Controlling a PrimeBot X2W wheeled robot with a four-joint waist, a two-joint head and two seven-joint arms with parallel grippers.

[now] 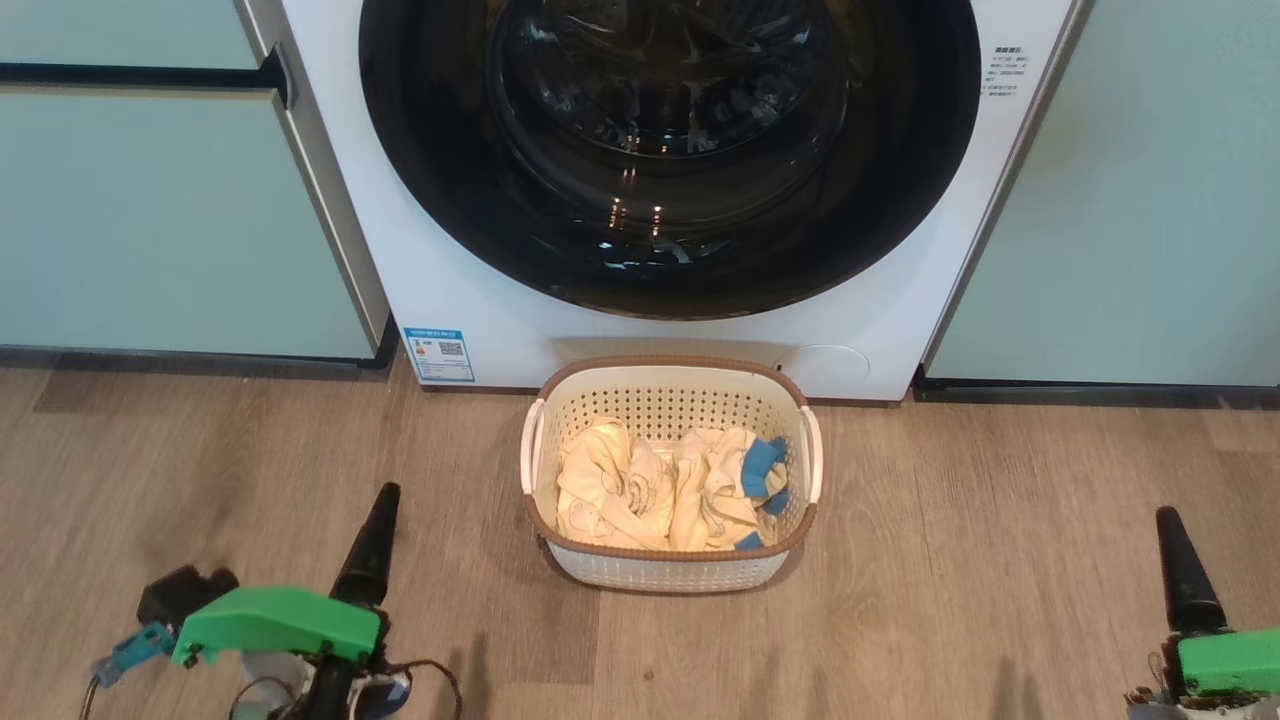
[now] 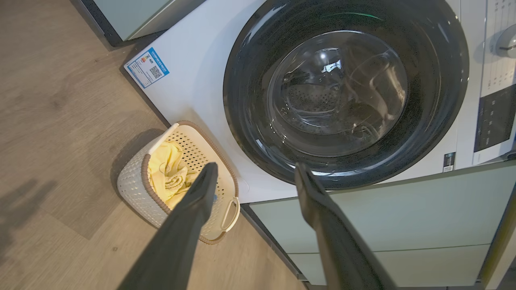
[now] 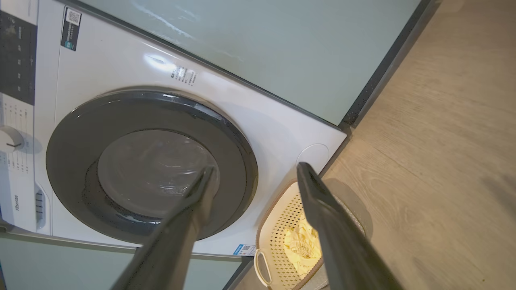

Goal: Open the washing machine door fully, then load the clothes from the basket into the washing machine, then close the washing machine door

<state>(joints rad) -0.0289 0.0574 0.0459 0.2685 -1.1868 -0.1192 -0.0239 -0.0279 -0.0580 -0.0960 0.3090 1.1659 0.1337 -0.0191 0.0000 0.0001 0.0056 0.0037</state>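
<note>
**Door shut, basket loaded, both grippers spread**

The washing machine door (image 1: 668, 130) sits closed and flat against the front of the washing machine (image 1: 500, 320). Its glossy black ring and glass bowl face out toward the robot. The basket (image 1: 665, 572) stands upright on the wooden floor (image 1: 1000, 560) just in front of the machine, below the door. It sits between the blue sticker (image 1: 438, 355) and the small round flap (image 1: 830, 365). Its long axis runs left to right, parallel to the machine's front, with its open top facing up.

The clothes (image 1: 660, 490) lie crumpled inside the basket, below the brown rim. They are pale yellow, with blue patches toward the basket's right end.

The left gripper (image 2: 256, 167) and the right gripper (image 3: 256, 167) hang well apart, low on either side of the basket. Each has its jaws spread wide with nothing between them, and its fingers point toward the machine. Pale green cabinet panels (image 1: 150, 220) flank the washer on both sides.
</note>
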